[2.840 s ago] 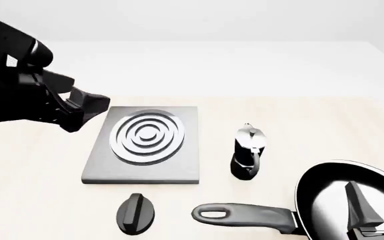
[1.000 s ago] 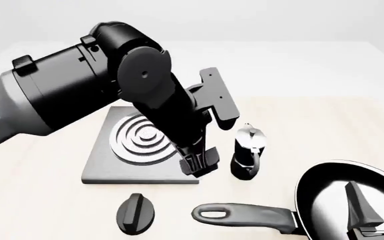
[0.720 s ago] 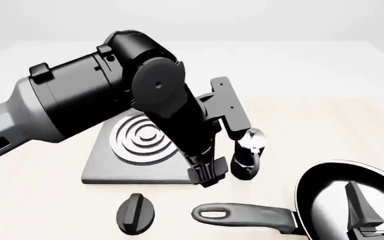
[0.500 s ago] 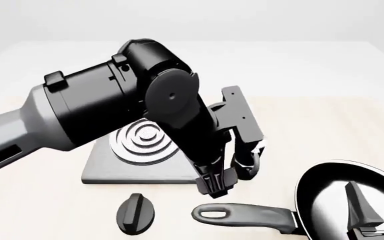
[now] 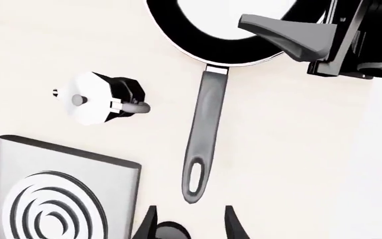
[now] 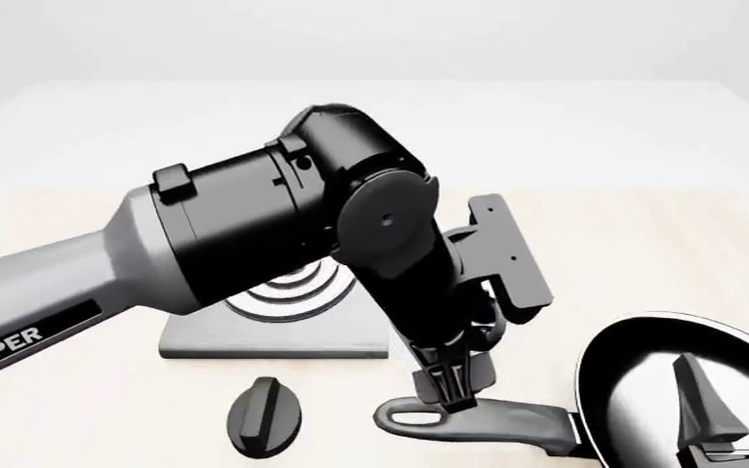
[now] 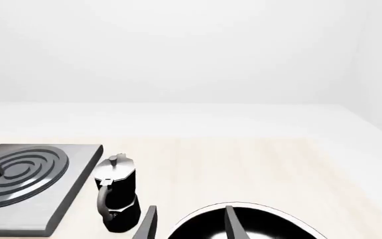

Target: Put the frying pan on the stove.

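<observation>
The frying pan (image 6: 635, 390) lies at the front right of the table, its long handle (image 6: 492, 421) pointing left. In the left wrist view the pan (image 5: 198, 42) and its handle (image 5: 204, 124) show from above. The stove (image 6: 270, 336) is mostly hidden behind my left arm, and it also shows in the left wrist view (image 5: 58, 199) and the right wrist view (image 7: 32, 174). My left gripper (image 6: 447, 385) is open and empty just above the handle's loop end (image 5: 196, 177). My right gripper (image 6: 739, 395) is open and empty over the pan (image 7: 244, 224).
A black-and-silver moka pot (image 5: 98, 97) stands between the stove and the pan; the left arm hides it in the front view, and the right wrist view shows it (image 7: 117, 199). A small black teardrop knob (image 6: 266, 414) lies in front of the stove, left of the handle.
My left arm has swung from the far left across the stove to the right and down to the handle's loop end, now covering the moka pot. The right arm and pan have not moved.
</observation>
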Controlling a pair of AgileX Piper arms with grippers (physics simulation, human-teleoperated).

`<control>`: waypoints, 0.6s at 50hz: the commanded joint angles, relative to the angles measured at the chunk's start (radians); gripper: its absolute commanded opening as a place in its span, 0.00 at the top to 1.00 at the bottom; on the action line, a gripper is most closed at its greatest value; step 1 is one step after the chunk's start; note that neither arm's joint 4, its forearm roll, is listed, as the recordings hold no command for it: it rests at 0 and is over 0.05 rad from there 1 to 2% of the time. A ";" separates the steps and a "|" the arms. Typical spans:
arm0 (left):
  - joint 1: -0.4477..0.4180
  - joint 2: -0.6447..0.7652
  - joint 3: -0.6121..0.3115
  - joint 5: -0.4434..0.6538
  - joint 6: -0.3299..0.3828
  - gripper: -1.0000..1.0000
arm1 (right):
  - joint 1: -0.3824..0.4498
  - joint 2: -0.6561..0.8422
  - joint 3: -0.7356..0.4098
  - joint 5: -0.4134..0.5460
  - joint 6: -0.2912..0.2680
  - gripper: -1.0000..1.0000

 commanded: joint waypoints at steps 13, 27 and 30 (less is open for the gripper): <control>-0.044 0.018 0.039 -0.042 -0.033 0.00 | 0.000 0.000 0.000 0.000 0.000 0.00; -0.046 0.024 0.064 -0.055 -0.034 0.00 | 0.000 0.000 0.000 0.000 0.000 0.00; -0.034 0.036 0.073 -0.060 -0.017 0.00 | 0.000 0.000 0.000 0.000 0.000 0.00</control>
